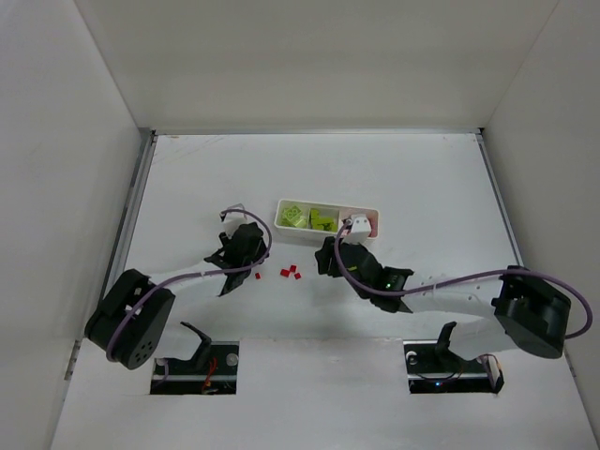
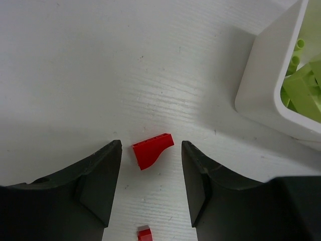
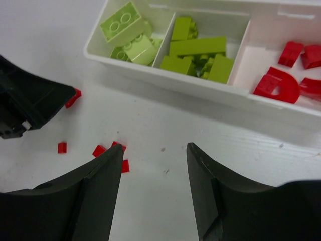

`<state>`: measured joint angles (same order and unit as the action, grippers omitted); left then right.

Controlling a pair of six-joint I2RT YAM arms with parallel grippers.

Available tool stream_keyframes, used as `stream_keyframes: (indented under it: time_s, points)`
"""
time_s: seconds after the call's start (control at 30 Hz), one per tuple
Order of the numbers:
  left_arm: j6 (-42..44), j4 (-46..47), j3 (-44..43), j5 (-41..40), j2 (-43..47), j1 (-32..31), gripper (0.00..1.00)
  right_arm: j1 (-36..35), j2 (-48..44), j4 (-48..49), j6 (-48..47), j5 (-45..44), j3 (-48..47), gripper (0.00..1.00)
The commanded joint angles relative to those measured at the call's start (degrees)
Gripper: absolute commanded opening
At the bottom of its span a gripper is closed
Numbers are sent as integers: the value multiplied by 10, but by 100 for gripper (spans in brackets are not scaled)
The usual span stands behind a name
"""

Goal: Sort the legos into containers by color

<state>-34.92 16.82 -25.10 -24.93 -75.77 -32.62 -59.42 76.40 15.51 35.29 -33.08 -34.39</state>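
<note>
The left arm and right arm are slim white links joined by bulky black housings, the largest a rounded block near each base. A purple cable loops loosely along each. The left gripper and right gripper have broad matte black fingers with flat inner faces. A small green light glows on the right arm.

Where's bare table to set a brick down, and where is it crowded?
Free: the table behind the tray to the far wall, and right of it. Crowded: before the tray, red bricks between the left gripper and right gripper.
</note>
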Motion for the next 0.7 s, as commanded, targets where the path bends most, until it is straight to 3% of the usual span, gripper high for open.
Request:
stream_keyframes:
  time_s: [0.0,0.3,0.67]
  points:
    - [8,15,-19,-4,-15,0,49,-27,19,24,24,-13,-3,60]
    - [8,23,-33,-34,-74,-13,47,-57,77,41,38,-4,-21,61]
    - [15,22,-29,-38,-64,-25,27,-83,166,39,6,28,-66,63]
